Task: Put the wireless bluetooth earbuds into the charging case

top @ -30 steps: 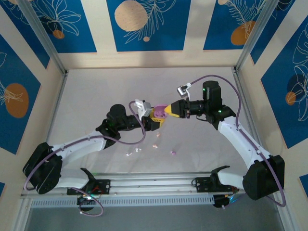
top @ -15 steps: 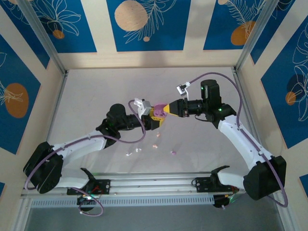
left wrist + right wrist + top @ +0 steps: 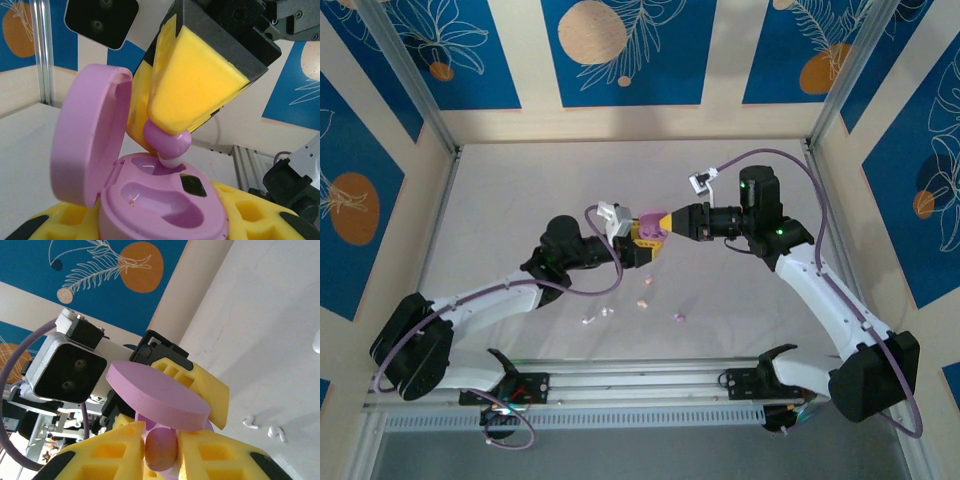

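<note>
Charging case (image 3: 165, 212): pink and pebble-shaped, held up over the middle of the table (image 3: 520, 200). In the left wrist view its lid (image 3: 90, 145) stands open on the left.
Left jaws: clenched on the case body, with yellow foam pads along its lower sides.
Right jaws: pinching one pink-purple earbud (image 3: 167, 141) between yellow pads, which point down into the open case.
Case wells: the near well shows a bare, glossy floor. The earbud's pale tip is at the mouth of the far well, perhaps touching it, but the pads make it hard to judge whether it is seated.
Loose buds: two white buds (image 3: 250, 423), two pink buds (image 3: 642, 302) and a purple bud (image 3: 680, 318) lie on the table toward its near edge.
Hidden: the frame edge cuts off the case's underside. In the right wrist view the lid covers the wells.
</note>
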Robot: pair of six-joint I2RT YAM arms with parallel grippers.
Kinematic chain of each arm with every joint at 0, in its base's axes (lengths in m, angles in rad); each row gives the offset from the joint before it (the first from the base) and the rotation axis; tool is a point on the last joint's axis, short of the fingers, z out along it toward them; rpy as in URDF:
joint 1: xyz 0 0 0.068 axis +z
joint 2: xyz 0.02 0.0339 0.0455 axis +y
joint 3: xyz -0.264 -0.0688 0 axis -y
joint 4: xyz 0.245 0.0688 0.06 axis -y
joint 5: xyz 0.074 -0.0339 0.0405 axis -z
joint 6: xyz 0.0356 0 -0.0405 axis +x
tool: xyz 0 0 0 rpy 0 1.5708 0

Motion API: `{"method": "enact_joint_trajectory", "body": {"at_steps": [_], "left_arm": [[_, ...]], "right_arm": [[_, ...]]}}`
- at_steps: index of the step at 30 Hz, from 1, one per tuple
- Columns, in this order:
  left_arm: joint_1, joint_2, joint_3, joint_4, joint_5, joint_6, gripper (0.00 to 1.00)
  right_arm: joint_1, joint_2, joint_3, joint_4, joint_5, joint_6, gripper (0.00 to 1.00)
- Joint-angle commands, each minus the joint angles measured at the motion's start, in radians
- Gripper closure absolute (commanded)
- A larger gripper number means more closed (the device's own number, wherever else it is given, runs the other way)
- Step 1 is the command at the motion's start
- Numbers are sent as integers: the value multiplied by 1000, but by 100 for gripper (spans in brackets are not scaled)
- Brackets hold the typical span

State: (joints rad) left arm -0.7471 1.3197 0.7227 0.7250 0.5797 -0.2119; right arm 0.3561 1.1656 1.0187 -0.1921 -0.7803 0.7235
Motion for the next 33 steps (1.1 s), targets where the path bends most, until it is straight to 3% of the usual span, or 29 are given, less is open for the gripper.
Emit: {"method": "enact_joint_trajectory", "body": {"at_steps": [1, 10, 20, 33], "left_arm": [[-5, 7, 33, 85, 62, -14, 73], [-5, 12, 40, 88, 60, -19, 73], [-5, 9, 39, 101, 37, -20, 73], [-7, 0, 42, 87, 39, -14, 73]], "right_arm": [[4, -6, -15, 52, 44, 42, 76], [12, -14, -25, 71, 64, 54, 76], [37, -9, 13, -101, 111, -85, 75], [46, -7, 49, -178, 171, -128, 70]]}}
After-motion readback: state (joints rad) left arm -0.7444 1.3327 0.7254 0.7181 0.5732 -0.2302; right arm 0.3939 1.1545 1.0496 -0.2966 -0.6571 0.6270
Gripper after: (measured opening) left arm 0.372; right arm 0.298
